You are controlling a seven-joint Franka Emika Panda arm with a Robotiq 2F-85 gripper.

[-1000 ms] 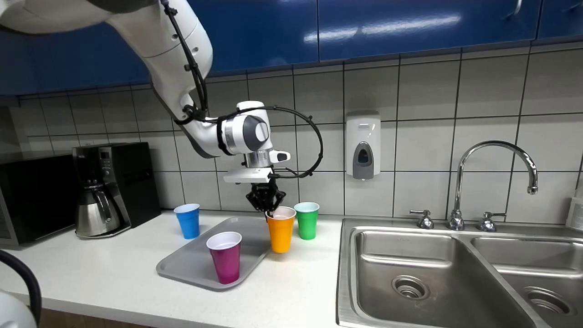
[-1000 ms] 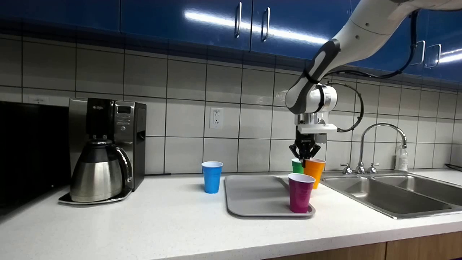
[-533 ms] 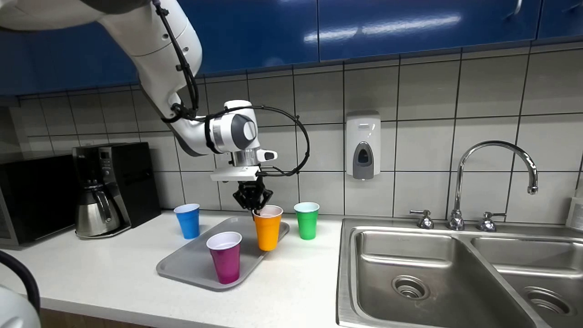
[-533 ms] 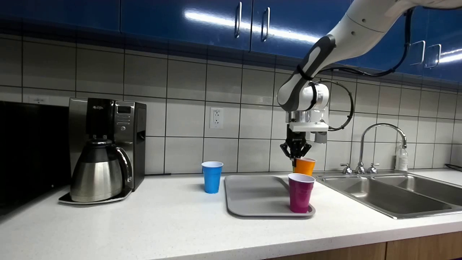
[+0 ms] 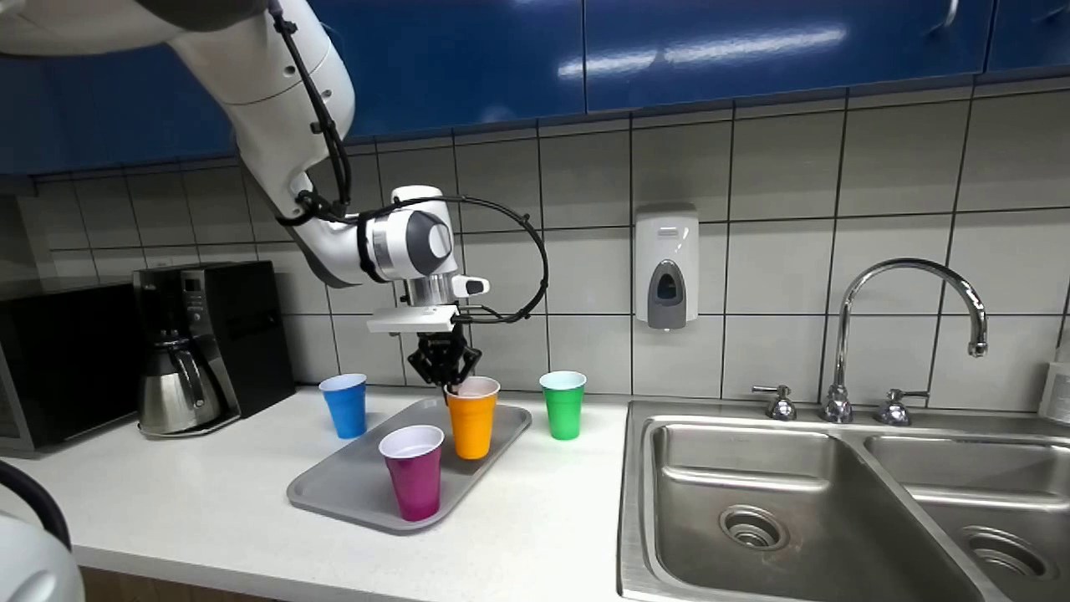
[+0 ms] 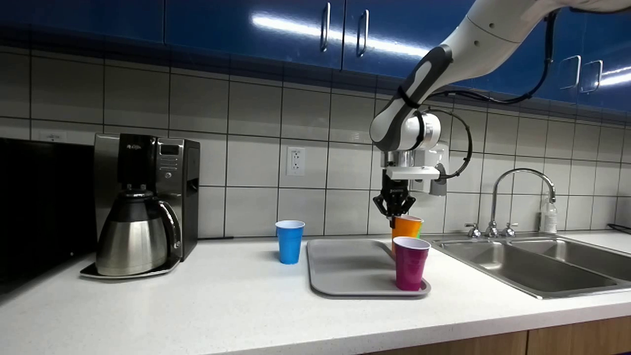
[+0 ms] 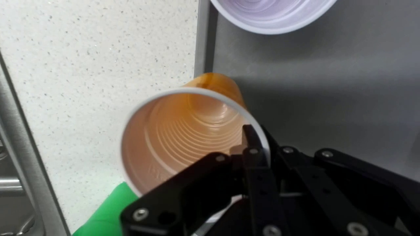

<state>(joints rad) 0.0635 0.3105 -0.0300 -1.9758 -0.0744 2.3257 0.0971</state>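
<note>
Orange cup: A tall, tapering cup, bright orange outside and pale peach inside, with a whitish rim. The wrist view looks down into its mouth, where fine rings line the wall toward the base. It is nearly upright.
Cup's place: At the sink-side border of a gray tray; whether its base touches the tray cannot be told.
Gripper: Clenched on the rim of the orange cup, one black finger inside the mouth, the other outside the wall.
Magenta cup: Upright on the tray's near corner, whitish inside. In an exterior view it stands in front of the orange cup and covers its lower part.
Green cup: Upright on the white counter, near the tray but apart from it. In the wrist view the orange cup and gripper partly block it.
Blue cup: Upright on the counter, just beside the tray, on the side away from the sink.
Sink: Two steel basins with a curved chrome faucet.
Coffee maker: Black and steel, well apart from the gripper, with a steel carafe.
Wall: Pale tiles with a soap dispenser, below blue cabinets.
</note>
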